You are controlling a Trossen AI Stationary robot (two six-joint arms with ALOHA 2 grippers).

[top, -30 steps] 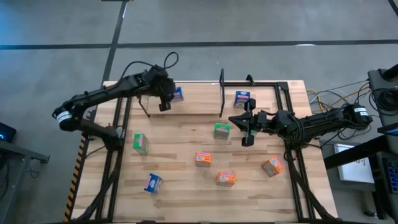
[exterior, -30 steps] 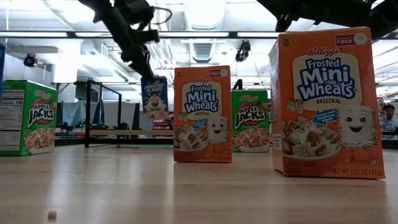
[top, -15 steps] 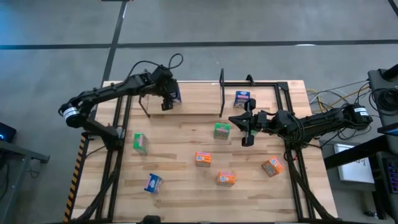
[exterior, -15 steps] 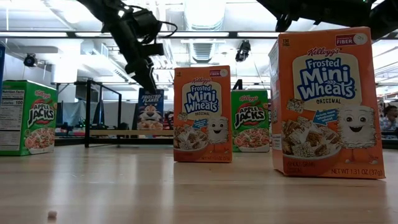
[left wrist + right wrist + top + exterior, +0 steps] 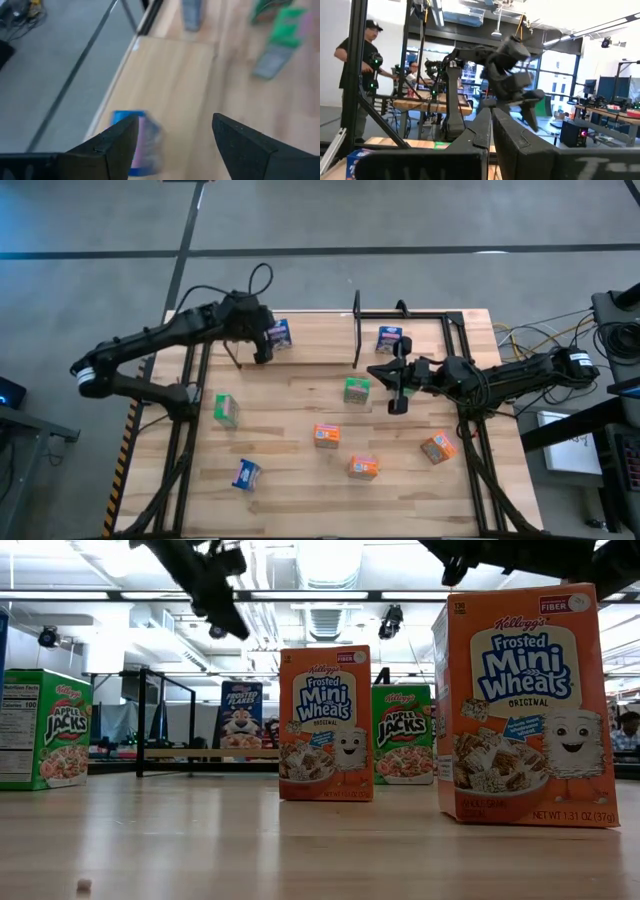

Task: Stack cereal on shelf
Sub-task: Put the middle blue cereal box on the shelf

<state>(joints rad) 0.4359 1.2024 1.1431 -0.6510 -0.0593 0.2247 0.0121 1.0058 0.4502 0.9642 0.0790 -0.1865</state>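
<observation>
My left gripper (image 5: 262, 348) (image 5: 175, 127) is open and hovers just off the left side of a blue cereal box (image 5: 281, 333) (image 5: 141, 144), touching nothing. That box stands upright on the shelf (image 5: 305, 356), a light plank between black wire brackets; the low view shows the blue cereal box (image 5: 240, 720) with the left gripper (image 5: 218, 595) well above it. My right gripper (image 5: 398, 388) (image 5: 491, 114) is shut and waits above the table beside a green cereal box (image 5: 356, 390).
Loose boxes stand about the table: blue (image 5: 389, 339) by the far right bracket, green (image 5: 227, 409), green, blue (image 5: 246, 474), orange (image 5: 327, 436), orange (image 5: 363, 468), orange (image 5: 438, 448). Black arm-mount frames run along both table sides. People show in the room behind.
My left gripper brought the blue box down, tilted at first, onto the shelf plank, where it now stands upright. The gripper then let go, rose clear and drew back a little toward the table's left. The right arm kept still.
</observation>
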